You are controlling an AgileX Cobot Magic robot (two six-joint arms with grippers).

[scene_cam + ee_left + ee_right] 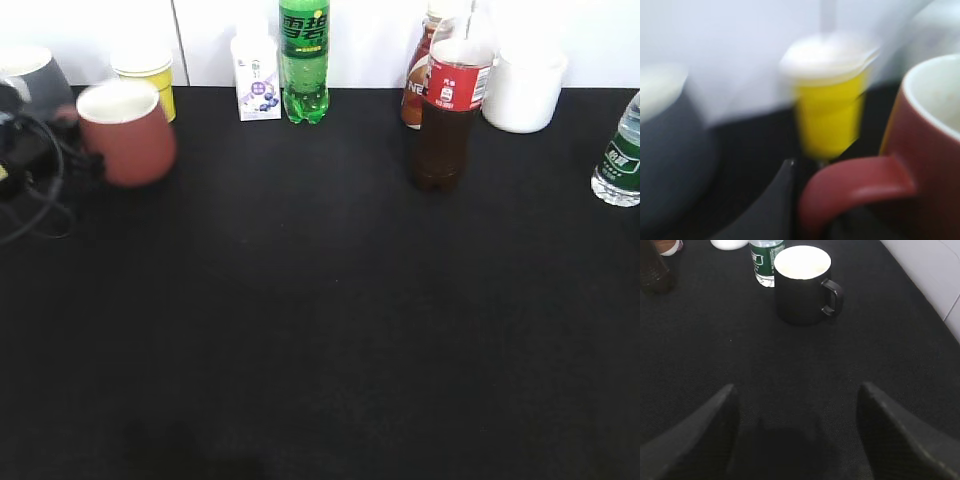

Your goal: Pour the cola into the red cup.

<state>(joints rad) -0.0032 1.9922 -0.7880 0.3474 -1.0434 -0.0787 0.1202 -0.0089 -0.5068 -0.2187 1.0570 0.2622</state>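
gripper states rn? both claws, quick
Left claw: at the red cup's handle, closed on it.
Right claw: open, empty, above the black table.

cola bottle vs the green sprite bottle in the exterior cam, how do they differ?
The cola holds dark brown liquid; the green Sprite bottle is bright green. The cola wears a red label, the Sprite bottle a green one with dark characters. The cola stands nearer the camera, the Sprite bottle back by the wall. Both stand upright on the black table.

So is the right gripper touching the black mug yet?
Apart. The right wrist view shows bare tablecloth between the open right gripper and the black mug.
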